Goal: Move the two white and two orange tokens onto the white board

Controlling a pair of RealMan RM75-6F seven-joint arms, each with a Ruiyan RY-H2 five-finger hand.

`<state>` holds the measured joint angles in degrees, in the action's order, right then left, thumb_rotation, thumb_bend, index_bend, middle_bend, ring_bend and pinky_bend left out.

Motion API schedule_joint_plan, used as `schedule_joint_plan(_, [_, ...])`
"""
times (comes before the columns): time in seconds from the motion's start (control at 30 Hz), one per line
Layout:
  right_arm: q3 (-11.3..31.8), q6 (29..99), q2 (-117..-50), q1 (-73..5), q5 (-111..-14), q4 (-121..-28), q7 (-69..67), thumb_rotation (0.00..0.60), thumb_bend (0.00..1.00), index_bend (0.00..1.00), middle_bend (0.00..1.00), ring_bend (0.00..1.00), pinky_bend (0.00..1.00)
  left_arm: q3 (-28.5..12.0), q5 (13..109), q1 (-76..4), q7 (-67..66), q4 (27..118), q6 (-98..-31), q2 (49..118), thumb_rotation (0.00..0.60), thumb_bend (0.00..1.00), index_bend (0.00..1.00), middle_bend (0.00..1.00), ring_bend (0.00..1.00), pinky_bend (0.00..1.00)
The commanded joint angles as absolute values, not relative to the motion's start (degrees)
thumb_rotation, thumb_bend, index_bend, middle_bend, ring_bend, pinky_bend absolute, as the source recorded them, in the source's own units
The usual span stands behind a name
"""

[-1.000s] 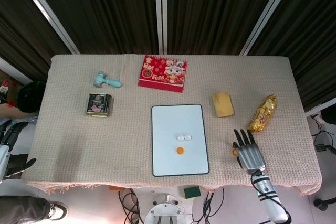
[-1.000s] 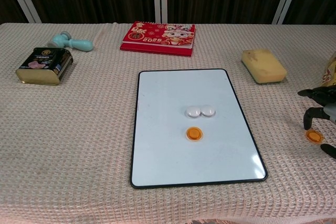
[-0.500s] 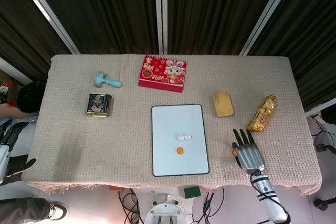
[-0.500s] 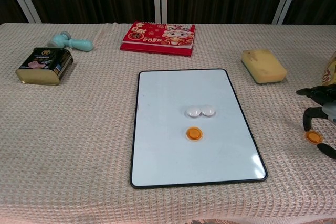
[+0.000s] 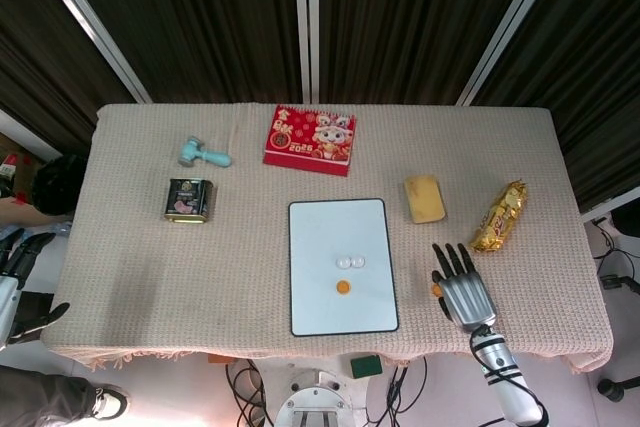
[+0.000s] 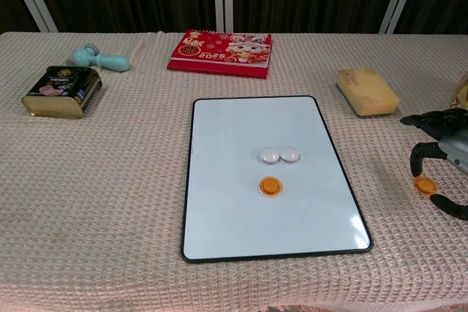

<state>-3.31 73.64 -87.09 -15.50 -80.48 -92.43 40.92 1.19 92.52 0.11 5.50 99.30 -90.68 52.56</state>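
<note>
A beige woven cloth covers the table (image 6: 110, 202), dark curtains behind. On the white board (image 6: 241, 126) already sit two white tokens (image 6: 279, 155) and one orange token (image 6: 270, 186). The last orange token (image 6: 424, 184) is held just above the cloth right of the board, in the right hand (image 5: 462, 290), whose fingers arch around it. The left hand (image 5: 20, 282) hangs open off the table's edge. A yellow sponge (image 6: 367, 91), snack packet (image 5: 499, 215), calendar (image 6: 221, 51) and tin (image 6: 62, 90) lie clear of the path.

Your head view looked steeply down from high above, far from the table (image 5: 250, 277). Your chest view sat low and near. Both shared the white board (image 5: 342, 237).
</note>
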Motion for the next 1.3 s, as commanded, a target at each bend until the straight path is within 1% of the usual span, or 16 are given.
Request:
schedule_joint_plan(0.03, [-2.6, 73.0, -87.6, -16.9, -81.8, -94.3, 42.9, 0.600, 0.37, 0.48, 0.00, 0.00, 0.00, 1.2, 92.6, 0.1, 5.5, 99.3, -90.7, 52.5, 0.600, 0.10, 0.12, 0.14, 0.00, 0.12])
schedule_joint_plan(0.2, [-0.6, 69.1, -90.5, -19.9, -80.8, -95.9, 47.9, 0.600, 0.37, 0.50, 0.00, 0.00, 0.00, 1.1, 92.4, 0.2, 5.7, 99.3, -90.9, 52.5, 0.600, 0.10, 0.12, 0.14, 0.00, 0.12])
schedule_joint_plan(0.43, [0.9, 64.5, -95.4, -23.4, -78.1, -95.4, 52.5, 0.600, 0.37, 0.52, 0.00, 0.00, 0.00, 1.0, 92.0, 0.2, 6.7, 98.7, -90.8, 52.4, 0.600, 0.10, 0.12, 0.14, 0.00, 0.12])
schedule_joint_plan(0.8, [2.3, 62.3, -100.2, -26.6, -74.7, -93.1, 56.3, 0.600, 0.37, 0.52, 0.00, 0.00, 0.00, 0.9, 92.0, 0.4, 7.7, 98.3, -91.2, 52.3, 0.600, 0.10, 0.12, 0.14, 0.00, 0.12])
schedule_joint_plan(1.3, [2.0, 62.4, -101.7, -28.6, -73.3, -92.5, 57.0, 0.600, 0.37, 0.52, 0.00, 0.00, 0.00, 0.9, 92.1, 0.5, 7.6, 98.3, -91.4, 52.3, 0.600, 0.10, 0.12, 0.14, 0.00, 0.12])
